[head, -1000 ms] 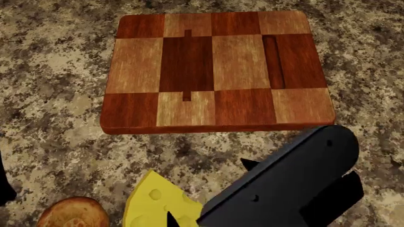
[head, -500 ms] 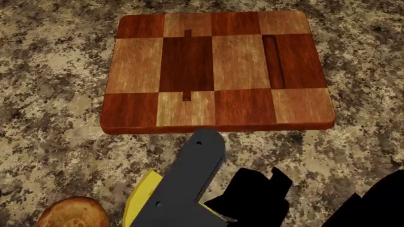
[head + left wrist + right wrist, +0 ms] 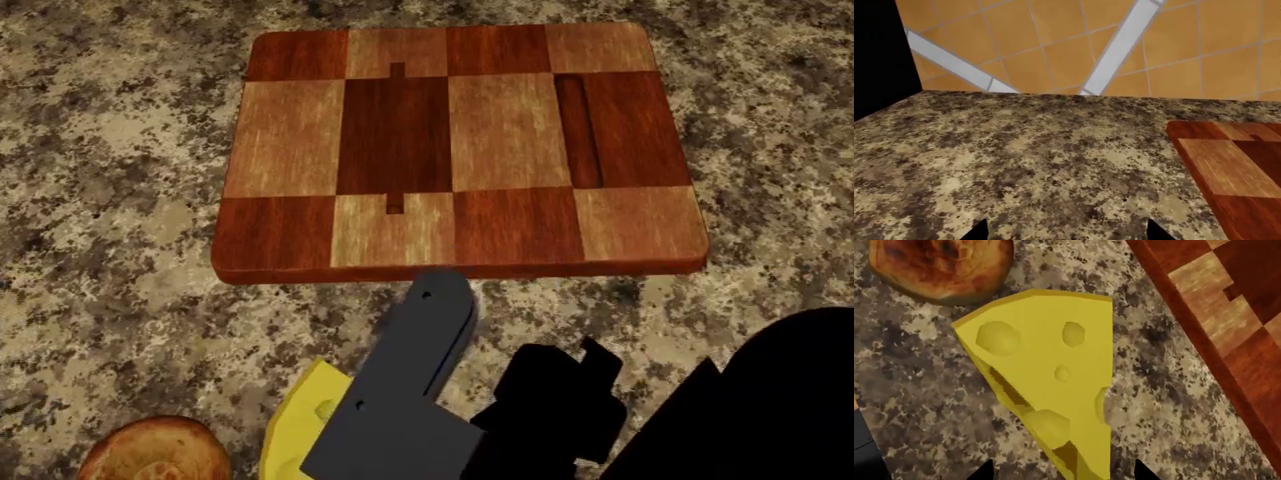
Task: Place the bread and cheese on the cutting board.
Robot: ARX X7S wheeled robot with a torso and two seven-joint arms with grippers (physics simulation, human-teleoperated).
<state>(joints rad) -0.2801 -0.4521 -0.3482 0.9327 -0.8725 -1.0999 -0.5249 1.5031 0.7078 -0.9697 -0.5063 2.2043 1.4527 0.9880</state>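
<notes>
Both grippers sit open, the right gripper (image 3: 1062, 471) over the cheese (image 3: 1047, 375), beside the bread (image 3: 941, 265) and cutting board (image 3: 454, 150).

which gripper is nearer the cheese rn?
Right. The right gripper hangs just above the cheese, fingers apart, not touching. The left gripper faces bare counter beside the cutting board; no cheese in its view.

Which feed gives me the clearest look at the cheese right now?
The right wrist view: the cheese fills the frame, its whole holed wedge visible lying on the counter beside the bread. The head view shows only a yellow sliver, the rest hidden behind the right arm. The left wrist view shows none of it.
</notes>
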